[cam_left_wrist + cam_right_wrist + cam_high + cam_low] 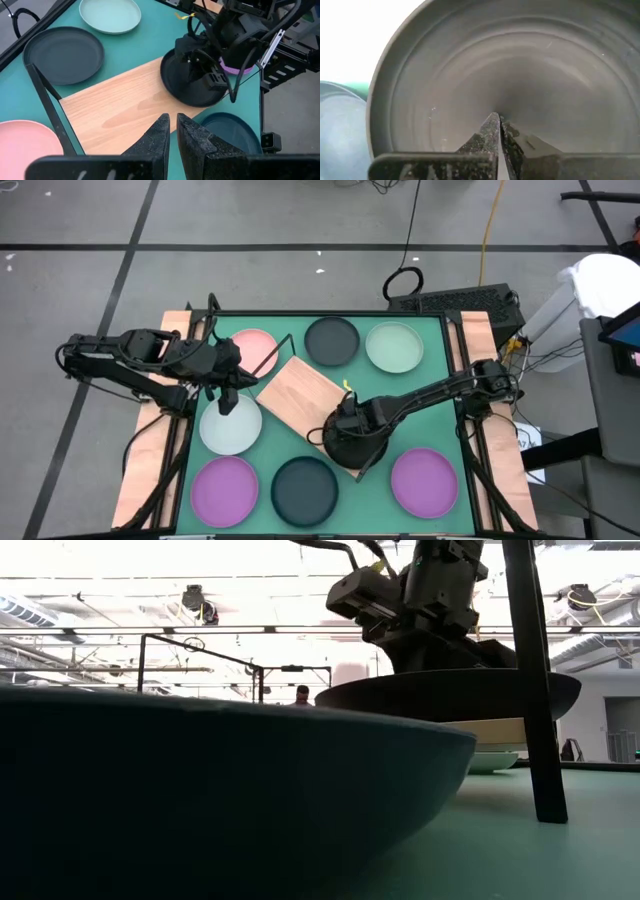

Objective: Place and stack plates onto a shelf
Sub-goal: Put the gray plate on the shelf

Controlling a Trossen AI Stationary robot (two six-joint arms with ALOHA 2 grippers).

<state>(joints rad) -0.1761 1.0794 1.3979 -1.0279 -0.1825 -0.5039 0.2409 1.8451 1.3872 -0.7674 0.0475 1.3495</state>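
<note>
Green worktop (pixel 440 345) carries a rectangular light wood shelf (pixel 300 395) lying askew at its centre; over its near end the right tool (pixel 350 420) points down at a round dark grey plate (pixel 192 85), fingers closed over its middle. Beside a pale grey-green plate (pixel 230 427), the left tool (pixel 171 131) hovers nearly shut, holding nothing.

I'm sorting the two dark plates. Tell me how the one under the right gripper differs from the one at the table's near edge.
The shelf-end plate is black; the near-edge plate is dark teal-grey. The first plate sits at the shelf's end, under the right gripper; the near-edge plate lies flat and untouched on the green mat. The arm covers much of the shelf-end plate; the near-edge one is fully visible. Both are round, rimmed and similar in size.
</note>
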